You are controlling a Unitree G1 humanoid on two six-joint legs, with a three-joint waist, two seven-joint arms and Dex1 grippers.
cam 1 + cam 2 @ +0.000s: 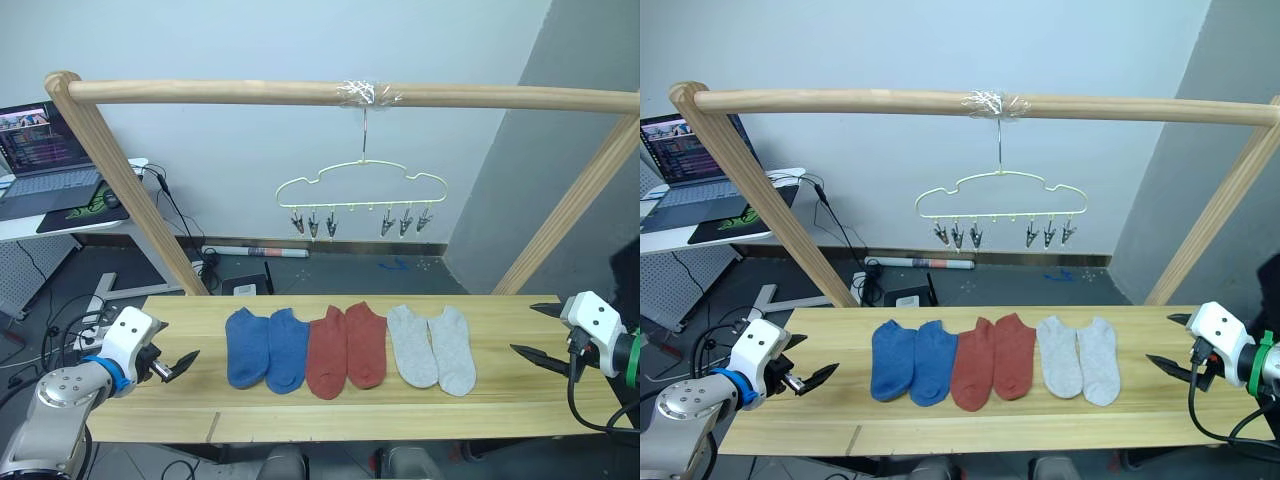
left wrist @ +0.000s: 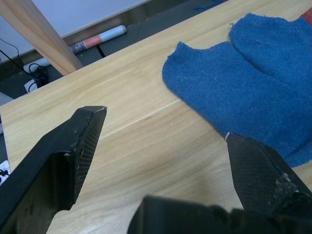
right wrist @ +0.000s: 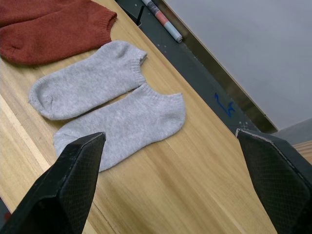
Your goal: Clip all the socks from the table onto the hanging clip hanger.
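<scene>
- Six socks lie flat in a row on the table (image 1: 330,415), all toes toward me: blue pair (image 1: 266,347) on my L, rust red pair (image 1: 346,348) mid, light grey pair (image 1: 432,346) on my R.
- Each pair's two socks touch or overlap a bit at the inner edge; red pair sits just beside blue and grey.
- None of them is clipped; all six are on the wood.
- Clip hanger (image 1: 362,186) hangs by its hook from the taped spot on the wooden pole (image 1: 300,93) above and behind the socks, approx over the red/grey ones. Its clips (image 1: 314,224) sit in two groups of three, L and R, nothing in them.
- My left gripper (image 1: 183,364) hovers at the table's L end, near the blue pair but apart from it; fingers spread wide, holding nothing.
- My right gripper (image 1: 538,334) is at the R end, apart from the grey pair; fingers wide apart too, holding nothing.
- Beyond the frame: laptop (image 1: 45,150) on a side desk far L.
</scene>
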